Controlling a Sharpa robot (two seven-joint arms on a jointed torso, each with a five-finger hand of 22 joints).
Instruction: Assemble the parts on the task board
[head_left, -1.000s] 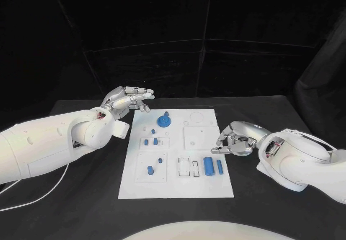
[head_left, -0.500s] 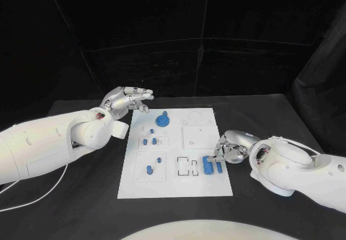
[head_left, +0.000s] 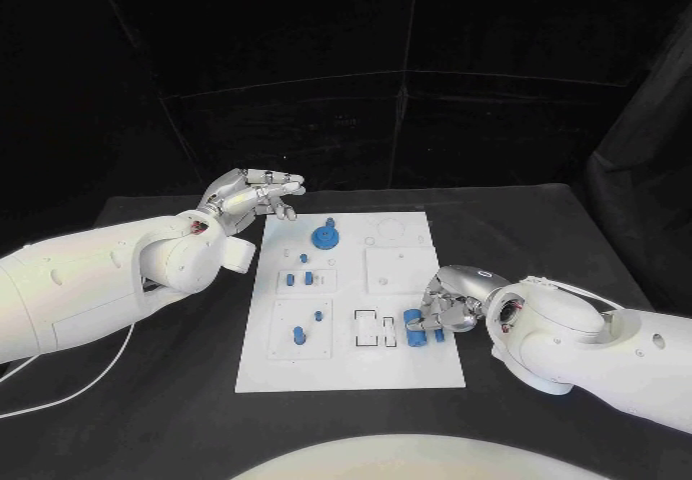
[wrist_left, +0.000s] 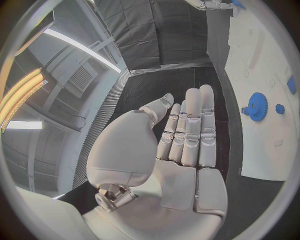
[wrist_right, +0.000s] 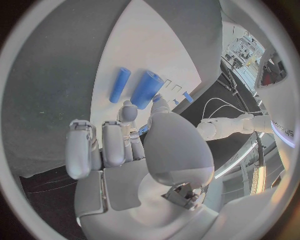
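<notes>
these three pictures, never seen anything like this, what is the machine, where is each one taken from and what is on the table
It is a robot with two white arms, each ending in a silver hand. The square picture looks down from its head; the two round ones come from cameras behind each wrist, so each shows that arm's own palm up close.

On the black table lies a white task board with small blue parts: a gear at the far end, little pegs in the middle, and a thick cylinder beside a thin rod near the right edge.

The left hand hovers off the board's far left corner, holding nothing. The right hand is near the cylinder; I cannot tell whether it touches or grips it yet.
</notes>
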